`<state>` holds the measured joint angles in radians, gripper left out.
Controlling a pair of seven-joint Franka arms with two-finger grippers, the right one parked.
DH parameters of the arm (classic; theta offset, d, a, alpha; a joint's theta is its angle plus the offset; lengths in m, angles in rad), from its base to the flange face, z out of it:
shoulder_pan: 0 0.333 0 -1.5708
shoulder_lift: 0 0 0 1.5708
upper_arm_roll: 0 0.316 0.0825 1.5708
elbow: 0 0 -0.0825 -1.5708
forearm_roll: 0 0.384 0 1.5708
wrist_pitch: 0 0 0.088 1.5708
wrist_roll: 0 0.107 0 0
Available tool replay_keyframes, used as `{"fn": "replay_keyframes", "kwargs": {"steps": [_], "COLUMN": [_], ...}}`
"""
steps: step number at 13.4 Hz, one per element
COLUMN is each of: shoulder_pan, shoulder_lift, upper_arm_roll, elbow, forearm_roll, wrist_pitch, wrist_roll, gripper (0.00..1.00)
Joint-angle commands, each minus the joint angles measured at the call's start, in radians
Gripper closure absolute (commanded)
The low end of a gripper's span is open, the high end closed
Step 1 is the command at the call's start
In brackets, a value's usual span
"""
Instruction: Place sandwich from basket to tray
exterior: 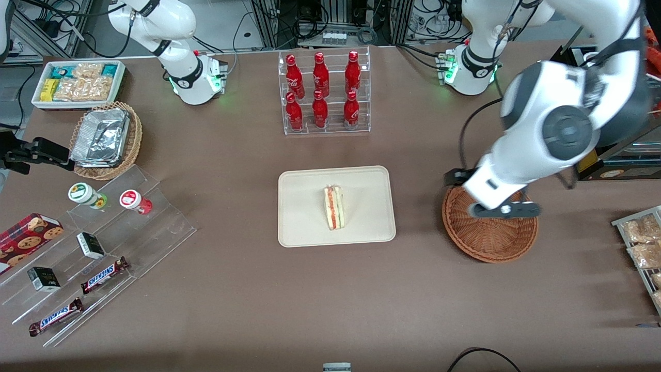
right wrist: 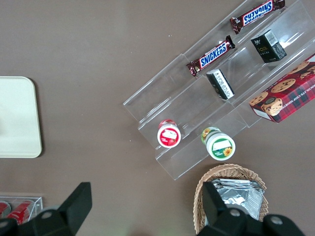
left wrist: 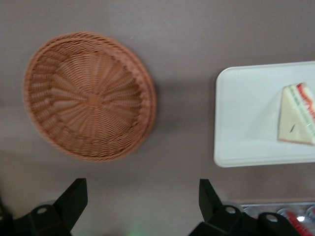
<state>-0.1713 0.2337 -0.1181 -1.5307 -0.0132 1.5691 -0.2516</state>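
The sandwich (exterior: 333, 207) lies on the cream tray (exterior: 304, 206) in the middle of the table, its red and green filling edge showing. It also shows in the left wrist view (left wrist: 298, 115) on the tray (left wrist: 246, 123). The reddish-brown wicker basket (exterior: 490, 237) sits beside the tray, toward the working arm's end, and is empty in the left wrist view (left wrist: 91, 96). My left gripper (exterior: 455, 178) hangs above the basket's rim farthest from the front camera. It is open and empty (left wrist: 141, 187), well above the bare table.
A clear rack of red bottles (exterior: 324, 93) stands farther from the front camera than the tray. Toward the parked arm's end are a tan basket of foil containers (exterior: 106, 139), a white snack bin (exterior: 77, 82) and a clear stepped stand with snacks (exterior: 98, 243). A snack rack (exterior: 643, 248) lies at the working arm's end.
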Motion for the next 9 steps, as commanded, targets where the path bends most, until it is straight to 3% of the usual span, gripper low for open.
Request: {"fn": "replay_keyframes", "kwargs": {"steps": [1, 3, 9], "shoulder_pan": [0.062, 0.119, 0.193], "shoulder_lift": [-0.108, -0.174, -0.286], "upper_arm_roll": [-0.005, -0.005, 0.001], "elbow": [-0.094, -0.152, -0.138], "forearm_roll": [-0.013, -0.013, 0.001], "wrist_pitch": [-0.030, -0.041, -0.182], "wrist_roll": [0.099, 0.135, 0.173], "gripper": [0.00, 0.00, 0.00]}}
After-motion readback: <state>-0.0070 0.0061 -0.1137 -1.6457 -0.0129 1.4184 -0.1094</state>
